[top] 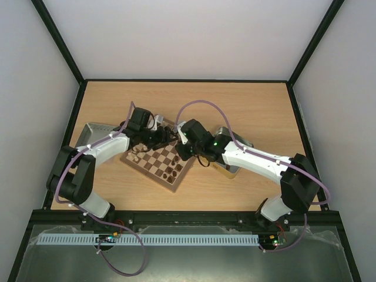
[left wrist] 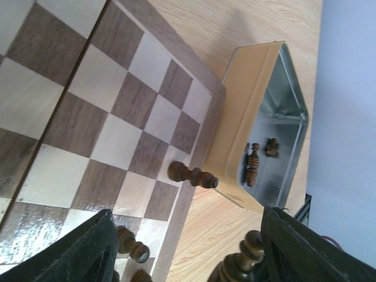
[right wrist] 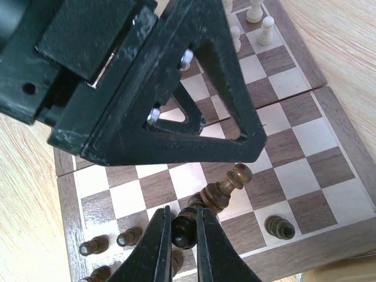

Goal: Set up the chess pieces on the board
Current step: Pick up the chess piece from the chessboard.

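The board (top: 154, 160) lies tilted at the table's middle, with pale pieces (top: 136, 157) on its left side and dark pieces (top: 174, 171) near its lower right edge. My right gripper (right wrist: 183, 212) is shut on the base of a tall dark piece (right wrist: 226, 191), which is held tilted just above the board's dark-side rows. In the top view the right gripper (top: 181, 150) meets my left gripper (top: 167, 139) over the board's far corner. The left gripper (left wrist: 188, 235) is open wide, and the held dark piece (left wrist: 242, 264) shows between its fingers. A dark pawn (left wrist: 192, 174) stands near the board's edge.
A metal tin (left wrist: 276, 111) beside the board holds two dark pieces (left wrist: 252, 164); it is mostly under my right arm in the top view (top: 235, 169). A grey tray (top: 94, 130) lies left of the board. Pale pieces (right wrist: 267, 28) and dark pieces (right wrist: 94, 244) stand on the board.
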`<state>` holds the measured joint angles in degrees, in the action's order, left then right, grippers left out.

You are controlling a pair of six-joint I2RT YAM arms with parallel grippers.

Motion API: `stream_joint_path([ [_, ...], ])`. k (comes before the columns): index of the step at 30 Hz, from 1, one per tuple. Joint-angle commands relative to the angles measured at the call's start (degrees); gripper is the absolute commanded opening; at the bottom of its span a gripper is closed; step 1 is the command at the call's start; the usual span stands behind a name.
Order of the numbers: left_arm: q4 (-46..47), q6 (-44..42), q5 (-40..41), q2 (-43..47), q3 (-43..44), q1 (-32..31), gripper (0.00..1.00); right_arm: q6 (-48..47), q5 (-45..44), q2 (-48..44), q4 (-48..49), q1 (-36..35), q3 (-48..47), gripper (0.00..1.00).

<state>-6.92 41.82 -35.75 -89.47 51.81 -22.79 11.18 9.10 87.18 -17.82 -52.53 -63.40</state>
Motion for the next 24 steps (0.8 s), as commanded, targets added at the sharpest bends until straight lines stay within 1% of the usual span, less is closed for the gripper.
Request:
stream_joint_path([
  [1,2.40,2.23,-2.25,0.48,1.87,0.66,0.68,-2.29,-0.21,-1.35,-0.45,-0.43,0.64,0.06],
  [3,1.84,2.83,-0.14,1.24,1.66,0.91,0.67,-2.15,-0.50,-1.39,-0.54,-0.38,0.63,0.06],
  [5,2.20,2.75,-0.12,1.86,1.39,0.94,0.66,-2.11,-0.55,-1.48,-0.60,-0.38,0.60,0.06],
  [9,3.04,0.79,-6.41,0.88,2.17,0.84,0.67,-3.17,0.38,-1.82,-0.87,-0.38,0.62,0.06],
  [13,0.29,-3.97,-11.54,-1.43,3.68,0.68,0.68,-4.87,2.28,-2.42,-1.45,-0.45,0.55,0.06],
  [17,-0.85,-6.79,-14.45,-2.47,3.98,0.43,0.71,-6.06,3.20,-3.08,-1.94,-0.39,0.64,0.06],
  [20,-2.44,-8.46,-14.79,-3.42,4.52,-0.30,0.71,-6.23,3.06,-3.24,-2.08,-0.40,0.60,0.06],
  [22,-3.81,-10.01,-14.29,-3.96,4.84,-0.69,0.69,-6.11,2.54,-3.15,-2.13,-0.43,0.56,0.06],
  [24,-4.86,-10.78,-13.74,-4.13,4.76,-0.78,0.65,-5.72,1.68,-3.11,-2.15,-0.38,0.58,0.06],
])
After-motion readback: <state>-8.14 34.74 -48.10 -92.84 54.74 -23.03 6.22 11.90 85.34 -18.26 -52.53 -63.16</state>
